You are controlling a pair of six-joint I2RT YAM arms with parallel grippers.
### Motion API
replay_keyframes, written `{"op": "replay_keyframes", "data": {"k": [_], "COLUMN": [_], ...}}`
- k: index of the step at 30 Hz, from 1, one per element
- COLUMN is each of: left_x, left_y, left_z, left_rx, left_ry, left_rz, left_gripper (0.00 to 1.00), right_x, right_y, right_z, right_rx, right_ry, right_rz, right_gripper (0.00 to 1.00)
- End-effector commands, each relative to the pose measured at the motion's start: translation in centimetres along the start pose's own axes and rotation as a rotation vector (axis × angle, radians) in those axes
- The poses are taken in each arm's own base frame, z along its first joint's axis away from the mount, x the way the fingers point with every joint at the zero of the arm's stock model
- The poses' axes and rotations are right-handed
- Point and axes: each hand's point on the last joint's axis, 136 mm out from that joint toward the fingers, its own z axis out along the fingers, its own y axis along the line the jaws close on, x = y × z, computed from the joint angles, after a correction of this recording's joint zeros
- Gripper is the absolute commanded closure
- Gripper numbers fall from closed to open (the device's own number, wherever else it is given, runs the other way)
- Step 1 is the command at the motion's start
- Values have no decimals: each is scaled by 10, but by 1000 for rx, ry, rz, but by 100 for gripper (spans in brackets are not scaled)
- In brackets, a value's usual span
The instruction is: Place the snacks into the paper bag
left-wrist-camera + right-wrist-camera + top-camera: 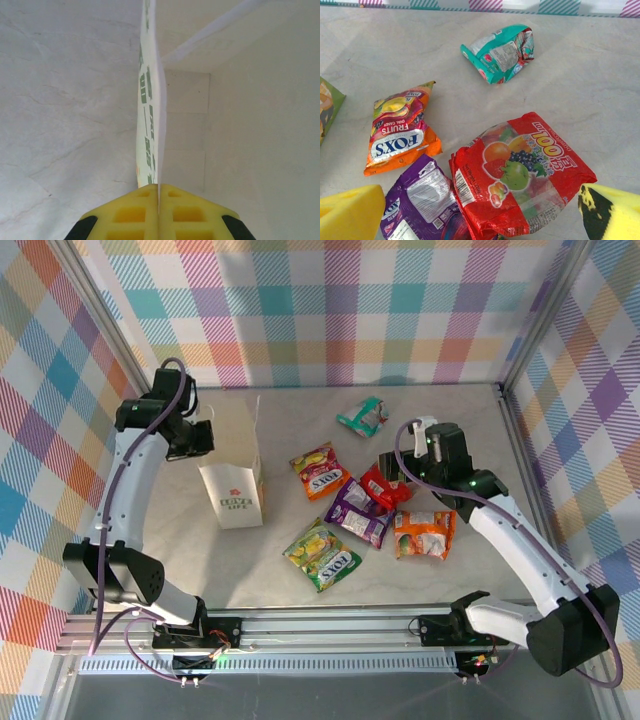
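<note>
**Holding the bag rim while a packet is lined up: what may go wrong**

From the top camera, the paper bag [232, 492] is seen standing toward the left edge of the table [450, 420]. The left gripper [204, 436] is set at its left rim. Six snacks are spread from the centre toward the right edge, all outside the bag. The right gripper [398, 472] is poised above the red packet [383, 487].

From the left wrist camera, the left gripper [158, 187] is seen closed tight on one thin wall of the paper bag [149, 125]. If that arm is pulled sideways, the light bag could be dragged or tipped, or the paper torn.

From the right wrist camera, the right gripper [480, 216] is seen spread wide and empty, straddling the red packet [522, 167]. The purple packet [425, 202] is touching it and may be tucked under its edge, so both could be caught together. The glossy foil could also slide out of the pinch.
</note>
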Motion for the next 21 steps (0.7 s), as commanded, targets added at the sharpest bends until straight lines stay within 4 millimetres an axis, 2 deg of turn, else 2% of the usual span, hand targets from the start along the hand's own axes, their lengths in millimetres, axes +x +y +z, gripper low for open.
{"op": "replay_keyframes", "data": {"k": [1,7,16,21], "left_x": [1,0,8,11], "left_y": [-10,-15,-20,-18], "left_z": [2,0,17,21], "left_rx": [73,99,92,73], "left_ry": [9,8,34,43], "left_rz": [-11,22,75,90], "left_gripper": [100,100,98,90], "right_x": [0,-1,-3,-2], "right_y": [2,5,7,8], "right_z": [-4,2,7,9], "right_rx": [0,-19,-24,-29], "right_ry": [-7,-4,4,10], "right_rz": [-25,-13,-17,-13], "right_gripper": [1,1,1,1]}}
